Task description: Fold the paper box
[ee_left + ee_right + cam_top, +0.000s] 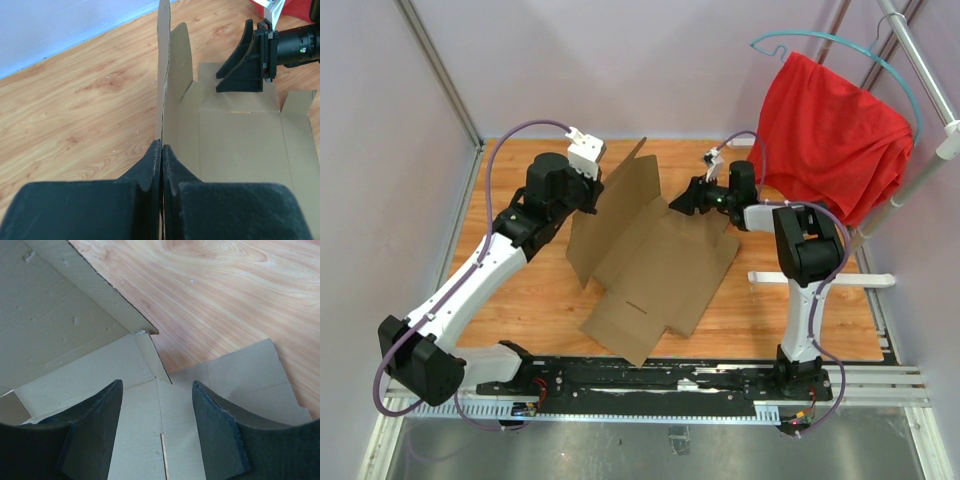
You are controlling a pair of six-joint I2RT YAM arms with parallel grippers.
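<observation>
The paper box is a brown cardboard sheet lying mostly flat in the middle of the wooden table. Its left panel is raised upright. My left gripper is shut on the edge of that raised panel; in the left wrist view the fingers pinch the thin cardboard edge, with the flat sheet to the right. My right gripper is open and low over the sheet's far right corner. In the right wrist view it straddles a crease and slot of the box, holding nothing.
A red cloth hangs on a teal hanger at the back right. A white rack base lies beneath the right arm. Bare wooden table is on the left. Walls close in the back and left.
</observation>
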